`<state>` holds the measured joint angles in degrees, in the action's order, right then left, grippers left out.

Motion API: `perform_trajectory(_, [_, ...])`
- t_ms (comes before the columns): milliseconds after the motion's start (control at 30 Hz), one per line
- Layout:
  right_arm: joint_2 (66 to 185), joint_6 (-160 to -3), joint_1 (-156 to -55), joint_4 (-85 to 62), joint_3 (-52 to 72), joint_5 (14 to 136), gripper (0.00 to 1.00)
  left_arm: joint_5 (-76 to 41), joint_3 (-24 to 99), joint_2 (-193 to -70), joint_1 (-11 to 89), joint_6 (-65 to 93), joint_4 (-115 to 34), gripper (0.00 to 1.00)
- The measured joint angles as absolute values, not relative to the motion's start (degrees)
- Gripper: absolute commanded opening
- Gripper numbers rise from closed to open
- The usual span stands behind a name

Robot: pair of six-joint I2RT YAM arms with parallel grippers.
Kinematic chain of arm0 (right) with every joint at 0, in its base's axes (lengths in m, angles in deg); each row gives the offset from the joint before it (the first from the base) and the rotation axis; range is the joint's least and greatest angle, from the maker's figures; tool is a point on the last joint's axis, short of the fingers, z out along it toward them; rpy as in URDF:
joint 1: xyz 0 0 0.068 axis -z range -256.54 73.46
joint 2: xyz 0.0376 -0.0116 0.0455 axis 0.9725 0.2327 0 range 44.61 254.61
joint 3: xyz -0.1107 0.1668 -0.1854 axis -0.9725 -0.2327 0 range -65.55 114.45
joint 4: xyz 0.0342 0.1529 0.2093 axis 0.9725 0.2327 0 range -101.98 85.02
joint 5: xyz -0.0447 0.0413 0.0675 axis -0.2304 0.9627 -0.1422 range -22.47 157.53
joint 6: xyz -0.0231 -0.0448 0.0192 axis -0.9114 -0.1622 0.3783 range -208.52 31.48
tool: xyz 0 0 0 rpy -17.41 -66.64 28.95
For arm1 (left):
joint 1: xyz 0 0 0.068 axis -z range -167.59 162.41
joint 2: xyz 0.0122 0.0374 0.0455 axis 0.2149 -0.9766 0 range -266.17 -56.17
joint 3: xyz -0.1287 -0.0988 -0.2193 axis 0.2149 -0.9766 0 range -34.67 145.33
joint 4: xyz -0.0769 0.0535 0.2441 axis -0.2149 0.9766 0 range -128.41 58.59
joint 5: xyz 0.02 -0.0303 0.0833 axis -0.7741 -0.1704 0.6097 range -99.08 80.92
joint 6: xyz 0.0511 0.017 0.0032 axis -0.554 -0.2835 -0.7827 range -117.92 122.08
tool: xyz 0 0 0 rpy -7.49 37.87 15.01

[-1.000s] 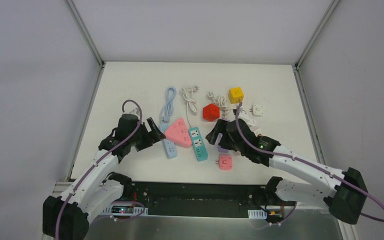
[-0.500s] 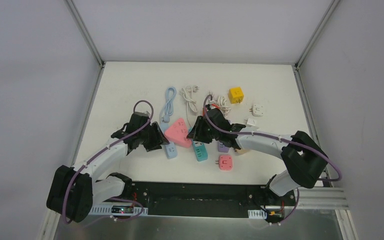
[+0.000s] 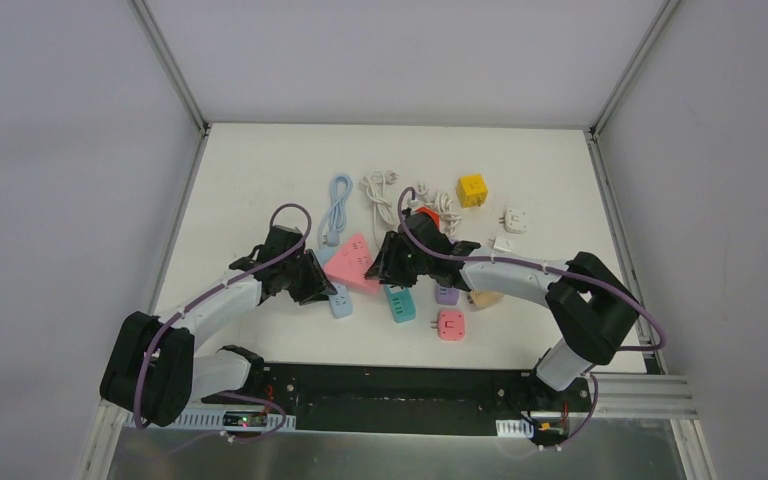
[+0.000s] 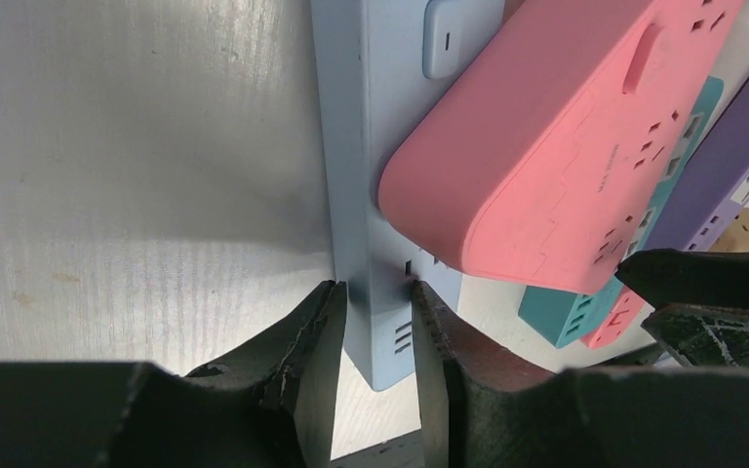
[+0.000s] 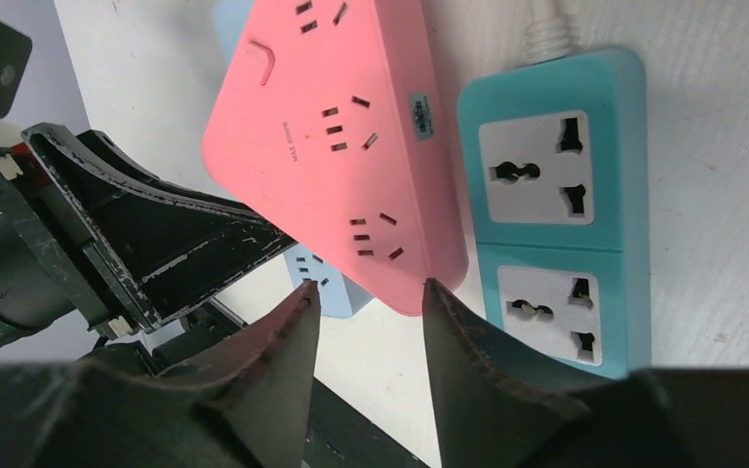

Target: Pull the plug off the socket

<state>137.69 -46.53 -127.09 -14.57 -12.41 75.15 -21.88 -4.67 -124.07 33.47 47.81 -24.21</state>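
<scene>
A pink triangular plug block [image 3: 352, 265] sits on top of a light-blue socket strip [image 3: 341, 300], on the white table. My left gripper [image 3: 312, 285] comes in from the left. In the left wrist view the gripper [image 4: 375, 292] is still closing at the near end of the blue strip [image 4: 371, 146], its right finger over the strip's top, with the pink block [image 4: 566, 146] just beyond. My right gripper [image 3: 385, 262] is at the pink block's right corner. Seen from the right wrist, it [image 5: 368, 290] stands open with its tips at the near corner of the pink block [image 5: 341, 146].
A teal socket strip [image 5: 556, 214] lies right beside the pink block. A purple adapter [image 3: 447, 294] and a small pink adapter [image 3: 450, 324] lie to its right. Behind are a blue cable [image 3: 340, 205], white cables [image 3: 380, 190], a red cube [image 3: 423, 213], a yellow cube [image 3: 472, 188] and a white adapter [image 3: 515, 218].
Both arms have reached inward to the pink block. The left gripper is still closing at the blue strip. The right gripper has swung left from the purple adapter and its jaws have narrowed.
</scene>
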Motion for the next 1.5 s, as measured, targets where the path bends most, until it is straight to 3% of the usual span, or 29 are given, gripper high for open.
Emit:
perform_trajectory(133, [137.7,-46.4,-127.2,-14.7,-12.4,75.9,0.58,-21.4,-4.7,-124.1,33.5,48.0,-24.0,0.30])
perform_trajectory(433, [137.7,-46.1,-127.3,-14.6,-12.9,75.9,0.63,-20.3,-4.7,-123.8,33.5,48.1,-23.2,0.27])
perform_trajectory(633, [138.5,-45.8,-127.3,-16.0,-12.8,77.3,0.79,-20.1,-4.7,-123.6,33.5,48.1,-23.0,0.25])
perform_trajectory(733, [140.2,-45.4,-127.3,-17.9,-12.8,78.2,0.81,-20.1,-4.7,-123.4,33.5,48.1,-23.1,0.25])
perform_trajectory(933, [143.5,-43.9,-127.1,-22.7,-12.7,80.7,0.80,-19.8,-4.8,-123.0,33.5,48.1,-22.9,0.24])
perform_trajectory(1167, [147.6,-40.4,-126.3,-28.7,-12.7,83.8,0.62,-18.4,-5.0,-121.1,33.5,48.0,-21.7,0.29])
perform_trajectory(1500, [149.4,-32.3,-130.4,-38.5,-14.2,81.9,0.53,-11.7,-7.5,-112.3,33.5,48.4,-16.7,0.60])
